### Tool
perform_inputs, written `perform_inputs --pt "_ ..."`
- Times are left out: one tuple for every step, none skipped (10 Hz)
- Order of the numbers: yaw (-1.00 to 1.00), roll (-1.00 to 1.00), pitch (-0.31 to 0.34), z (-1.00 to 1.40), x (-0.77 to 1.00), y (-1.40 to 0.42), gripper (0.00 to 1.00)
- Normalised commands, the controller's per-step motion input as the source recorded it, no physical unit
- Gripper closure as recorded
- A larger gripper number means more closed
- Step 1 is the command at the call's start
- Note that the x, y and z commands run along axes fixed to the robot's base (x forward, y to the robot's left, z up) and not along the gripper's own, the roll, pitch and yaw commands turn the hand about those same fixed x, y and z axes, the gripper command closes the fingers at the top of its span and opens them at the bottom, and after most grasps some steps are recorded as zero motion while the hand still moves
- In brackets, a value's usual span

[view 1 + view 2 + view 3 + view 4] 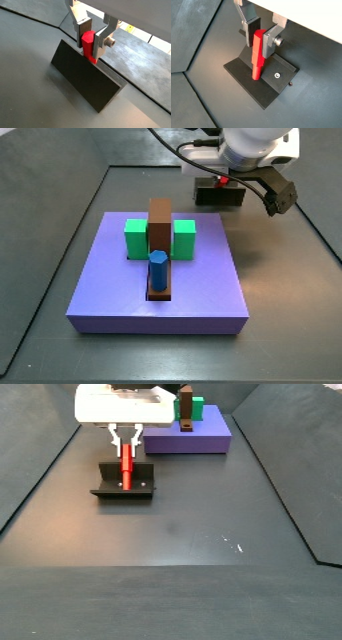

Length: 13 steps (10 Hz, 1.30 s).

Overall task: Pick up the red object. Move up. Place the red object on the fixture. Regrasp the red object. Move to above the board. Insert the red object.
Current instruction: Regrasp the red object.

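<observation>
Gripper [259, 36], above the fixture [244, 75]: fingers [272, 40] flat brushed silver metal, dull sheen, dark matt pads. Red object [258, 52] between them: smooth plastic look, slightly glossy. Fixture itself dark, matt, plate-like, one bright screw head. Floor [201, 534] around the fixture: matt grey, faintly scuffed. Board [201, 278] beyond the fixture: smooth lavender, satin finish.

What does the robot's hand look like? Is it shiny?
Partly. The gripper has two flat silver metal fingers with dark pads, and one shows a round screw on its side. In both side views its body is white and boxy, and a black cable loops along it.
</observation>
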Motion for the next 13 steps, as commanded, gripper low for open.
perform_inputs --pt "0.00 0.00 0.000 0.00 0.00 0.00 1.00" --pt "0.00 0.00 0.000 0.00 0.00 0.00 1.00" --pt "0.00 0.00 0.000 0.00 0.00 0.00 1.00" --pt "0.00 0.00 0.000 0.00 0.00 0.00 1.00" --pt "0.00 0.00 0.000 0.00 0.00 0.00 1.00" --pt "0.00 0.00 0.000 0.00 0.00 0.00 1.00" --pt "0.00 0.00 0.000 0.00 0.00 0.00 1.00" --pt "0.00 0.00 0.000 0.00 0.00 0.00 1.00" --pt "0.00 0.00 0.000 0.00 0.00 0.00 1.00" --pt "0.00 0.00 0.000 0.00 0.00 0.00 1.00" --pt "0.00 0.00 0.000 0.00 0.00 0.00 1.00" --pt "0.00 0.00 0.000 0.00 0.00 0.00 1.00" --pt "0.00 0.00 0.000 0.00 0.00 0.00 1.00"
